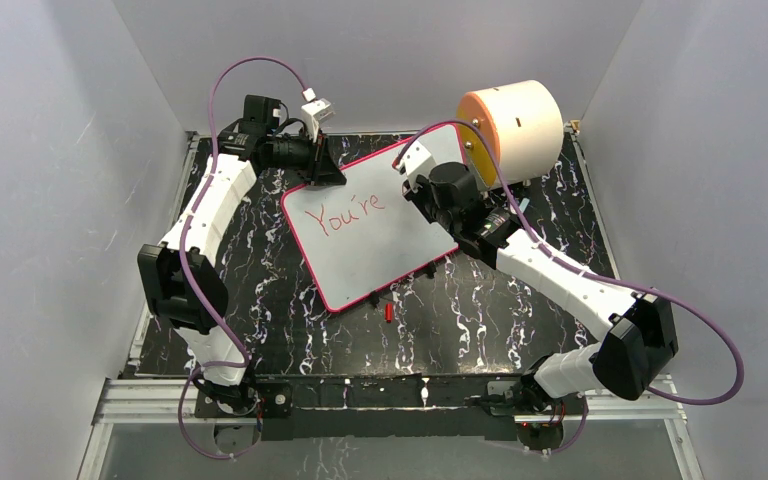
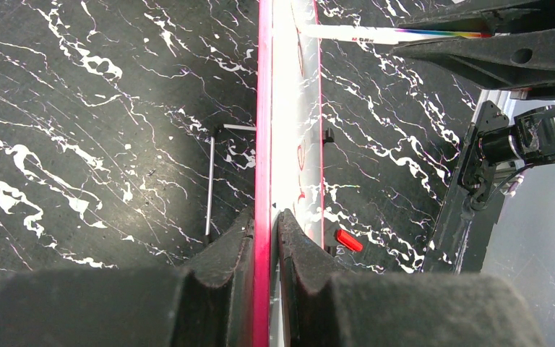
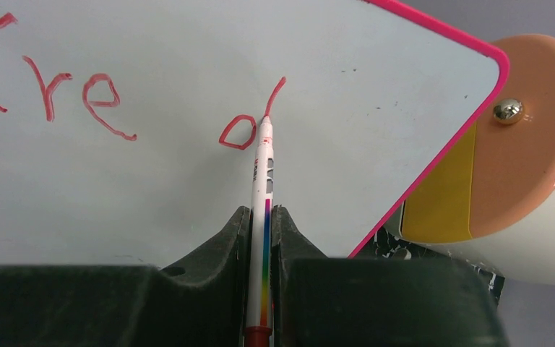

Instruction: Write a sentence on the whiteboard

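Right fingers (image 3: 217,267) are closed on a rainbow-striped marker (image 3: 262,181), its red tip on the stem of a "d". Left fingers (image 2: 225,264) clamp the pink frame of the whiteboard (image 1: 380,250), which sits mid counter (image 1: 480,310) between the arms. The sentence (image 1: 344,214) reads "You're d" so far. Risk: pen pressure could twist the board in that edge grip, skewing strokes, or push its corner against the cream cylinder (image 1: 525,120).

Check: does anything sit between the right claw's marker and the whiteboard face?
Nothing visible does. The marker, shut in the right claw, has its tip on the whiteboard at the newest stroke of the sentence; bare white lies beyond.
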You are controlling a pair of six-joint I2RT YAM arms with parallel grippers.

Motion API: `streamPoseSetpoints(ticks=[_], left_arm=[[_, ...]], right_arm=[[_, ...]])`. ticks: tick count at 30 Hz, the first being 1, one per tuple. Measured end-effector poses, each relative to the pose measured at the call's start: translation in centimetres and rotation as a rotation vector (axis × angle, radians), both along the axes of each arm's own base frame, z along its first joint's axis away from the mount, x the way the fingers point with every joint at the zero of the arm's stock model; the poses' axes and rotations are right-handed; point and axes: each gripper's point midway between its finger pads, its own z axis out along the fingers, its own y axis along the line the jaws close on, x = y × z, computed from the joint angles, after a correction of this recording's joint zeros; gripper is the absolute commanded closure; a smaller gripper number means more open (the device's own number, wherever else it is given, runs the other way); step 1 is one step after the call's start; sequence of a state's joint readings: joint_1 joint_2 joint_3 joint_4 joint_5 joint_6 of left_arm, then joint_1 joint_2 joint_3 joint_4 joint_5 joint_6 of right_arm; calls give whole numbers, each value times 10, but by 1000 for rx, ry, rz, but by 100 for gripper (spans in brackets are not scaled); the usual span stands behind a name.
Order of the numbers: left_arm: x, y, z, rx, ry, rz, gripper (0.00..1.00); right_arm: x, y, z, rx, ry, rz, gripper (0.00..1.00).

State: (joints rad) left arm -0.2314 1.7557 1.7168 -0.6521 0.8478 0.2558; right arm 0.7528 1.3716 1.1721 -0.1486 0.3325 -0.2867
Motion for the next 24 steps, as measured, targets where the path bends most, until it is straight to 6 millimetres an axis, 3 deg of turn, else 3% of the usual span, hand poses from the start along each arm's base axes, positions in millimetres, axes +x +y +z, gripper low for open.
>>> streamPoseSetpoints(ticks=[24], left_arm=[[0, 0, 0, 1, 0, 1, 100]], right_arm=[[-10, -6, -18, -37, 77, -2, 100]])
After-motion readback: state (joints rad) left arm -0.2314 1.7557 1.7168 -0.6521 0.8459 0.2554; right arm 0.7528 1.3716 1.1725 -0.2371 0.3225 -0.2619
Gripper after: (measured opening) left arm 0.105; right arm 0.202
